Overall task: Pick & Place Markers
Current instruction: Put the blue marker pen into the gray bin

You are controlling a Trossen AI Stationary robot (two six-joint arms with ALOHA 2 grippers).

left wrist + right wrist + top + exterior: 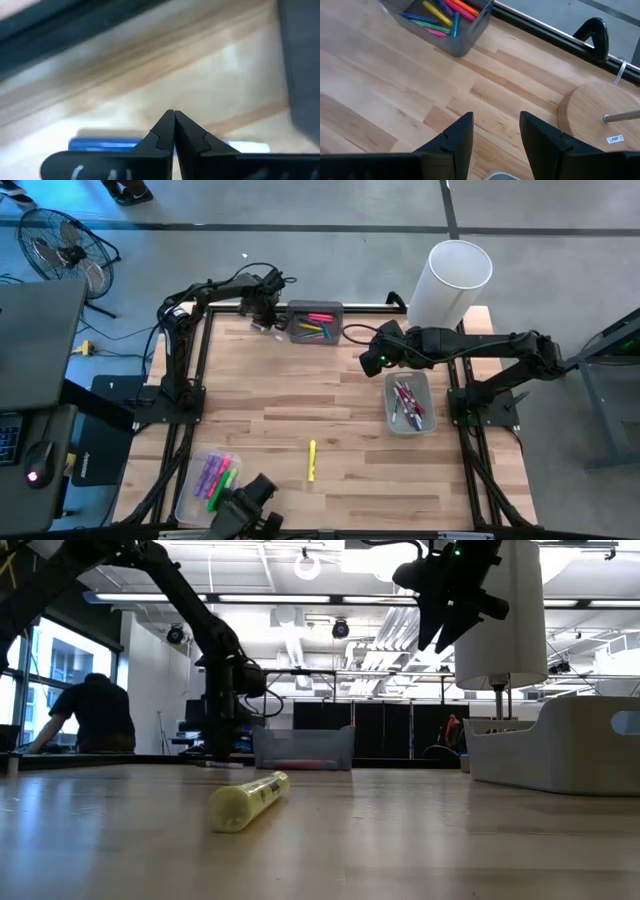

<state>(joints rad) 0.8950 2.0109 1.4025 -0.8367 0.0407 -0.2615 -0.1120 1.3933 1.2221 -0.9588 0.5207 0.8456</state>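
My left gripper points down at the table's far left, shut, just left of a grey tray that holds pink, yellow and green markers. A blue and white marker is at its fingers, its middle hidden by them. My right gripper hangs open above the table's middle right and holds nothing. A yellow marker lies alone toward the near edge. My left gripper's shut fingers come down from above across the blue and white marker. The fingers themselves hide its middle, so I cannot tell whether they touch it. Its ends show on both sides of the fingertips.
A clear tray with red and pink markers sits at the right, and another tray with purple, green and pink markers at the near left. A lamp with a white shade and a wooden base stands at the far right. A person is beyond the table.
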